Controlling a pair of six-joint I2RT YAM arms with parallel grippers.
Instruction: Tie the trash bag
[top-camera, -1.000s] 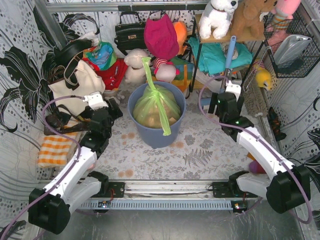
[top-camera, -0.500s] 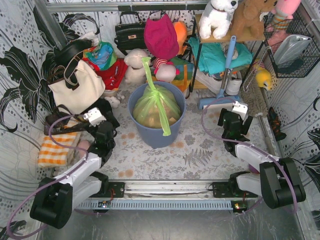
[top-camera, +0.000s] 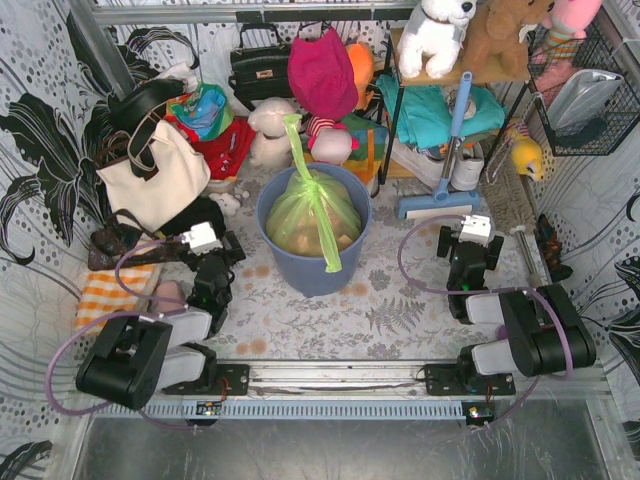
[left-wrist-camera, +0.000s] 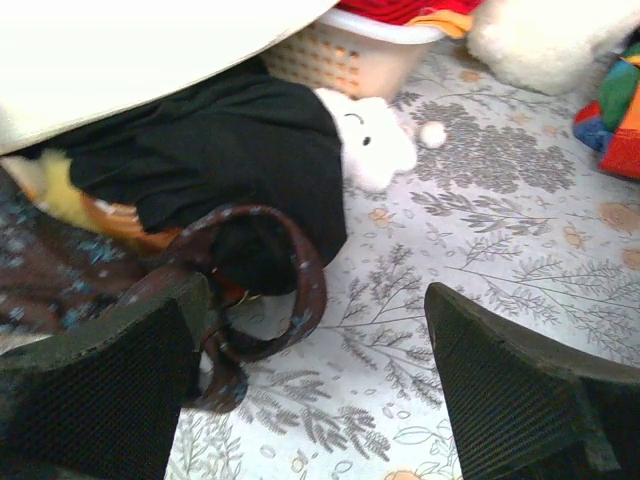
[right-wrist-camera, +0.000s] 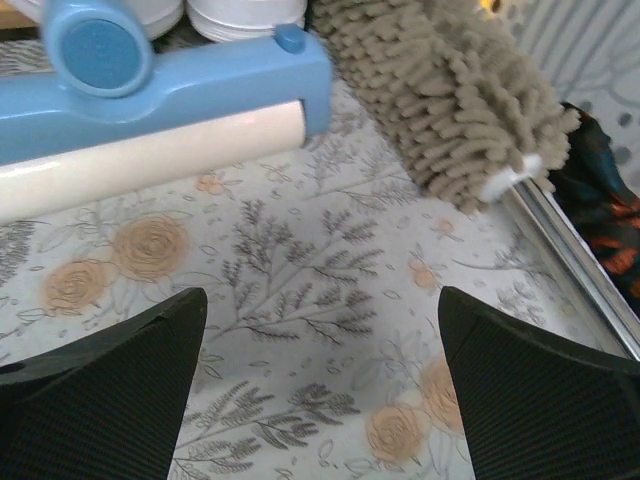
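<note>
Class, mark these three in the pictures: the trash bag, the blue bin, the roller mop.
trash bag (top-camera: 290, 218), top external view, on its bulging green body.
blue bin (top-camera: 295, 272), top external view, on its front wall.
roller mop (right-wrist-camera: 150, 160), right wrist view, on its cream roller.

The table (top-camera: 400, 300) is covered in a pale cloth printed with grey ferns and orange roses. A round blue bin (top-camera: 305, 272) stands near its middle. On the left side, a cream tote bag (top-camera: 150, 180) sits toward the back, and an orange checked towel (top-camera: 108, 300) lies flat nearer the front edge. By the tote lie a black cloth (left-wrist-camera: 230, 150), a brown patterned strap (left-wrist-camera: 310, 285) looped in front of it, and a small white plush toy (left-wrist-camera: 375, 145) touching the cloth. On the right side, a blue roller (right-wrist-camera: 200, 100) lies beside a grey shaggy mop head (right-wrist-camera: 450, 110).
</note>
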